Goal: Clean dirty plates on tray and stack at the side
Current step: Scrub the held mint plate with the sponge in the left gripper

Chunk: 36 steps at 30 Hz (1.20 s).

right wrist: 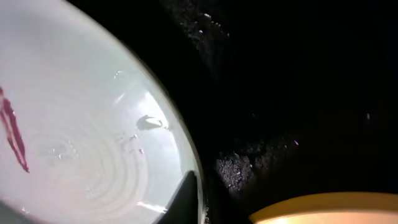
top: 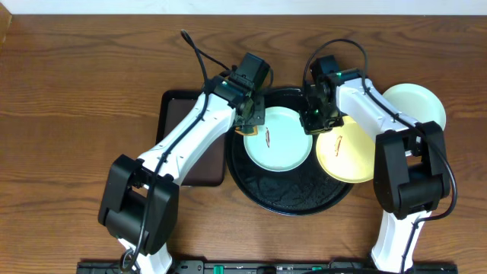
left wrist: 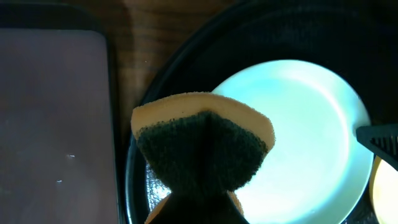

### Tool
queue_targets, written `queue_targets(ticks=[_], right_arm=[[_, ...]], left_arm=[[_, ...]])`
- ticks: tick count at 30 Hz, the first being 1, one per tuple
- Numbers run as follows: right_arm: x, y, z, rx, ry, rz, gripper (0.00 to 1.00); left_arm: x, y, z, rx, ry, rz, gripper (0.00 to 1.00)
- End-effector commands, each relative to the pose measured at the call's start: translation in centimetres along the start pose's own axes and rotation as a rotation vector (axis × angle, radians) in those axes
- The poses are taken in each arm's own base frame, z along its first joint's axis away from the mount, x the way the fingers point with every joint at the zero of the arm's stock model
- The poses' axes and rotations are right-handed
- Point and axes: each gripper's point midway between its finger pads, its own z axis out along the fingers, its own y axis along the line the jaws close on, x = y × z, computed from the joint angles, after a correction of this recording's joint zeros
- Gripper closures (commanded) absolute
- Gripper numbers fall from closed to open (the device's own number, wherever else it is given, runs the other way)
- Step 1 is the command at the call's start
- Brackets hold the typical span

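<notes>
The left end effector (top: 247, 116) is clamped on an orange sponge with a dark green scouring face (left wrist: 205, 149), pinching it so that it folds. In the left wrist view the sponge hangs over the left edge of the pale mint-blue round plate (left wrist: 305, 137) and the rim of the large round black tray (left wrist: 149, 106); whether it touches the plate cannot be told. That plate lies flat inside the tray, toward its upper middle, with a thin reddish-brown smear (top: 268, 138) at its centre. The right end effector (top: 318, 116) sits at the plate's upper right edge, directly opposite the left one. The right wrist view shows only one dark fingertip (right wrist: 186, 196) just at the plate's rim, and its jaws are nearly shut. A pale yellow round plate (top: 348, 156) with a small dark mark at its centre lies across the tray's right rim, just beside the mint-blue plate and below the right end effector. A second pale mint plate (top: 417, 106) rests on the wooden tabletop (top: 76, 91) off the tray (up to the right, behind the right arm). A dark brown rectangular tray (top: 192, 148) lies on the tabletop just left of the black tray, under the left arm.
</notes>
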Motion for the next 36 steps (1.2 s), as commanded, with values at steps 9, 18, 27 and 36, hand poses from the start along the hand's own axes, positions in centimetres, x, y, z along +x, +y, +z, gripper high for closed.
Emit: queue_targets(ticks=[9, 18, 27, 36], right_arm=[[0.2, 0.5, 0.2, -0.007, 0.005, 0.010, 0.99], [0.1, 0.5, 0.2, -0.007, 0.004, 0.010, 0.99], [0.1, 0.5, 0.2, -0.008, 0.000, 0.009, 0.99], [0.0, 0.5, 0.2, -0.008, 0.000, 0.008, 0.99]], left_arm=[[0.3, -0.6, 0.5, -0.002, -0.001, -0.029, 0.92], [1.1, -1.9, 2.9, -0.004, 0.023, -0.010, 0.93], [2.2, -1.4, 6.0, -0.037, 0.079, -0.010, 0.92], [3.5, -1.9, 8.0, -0.051, 0.115, 0.014, 0.93]])
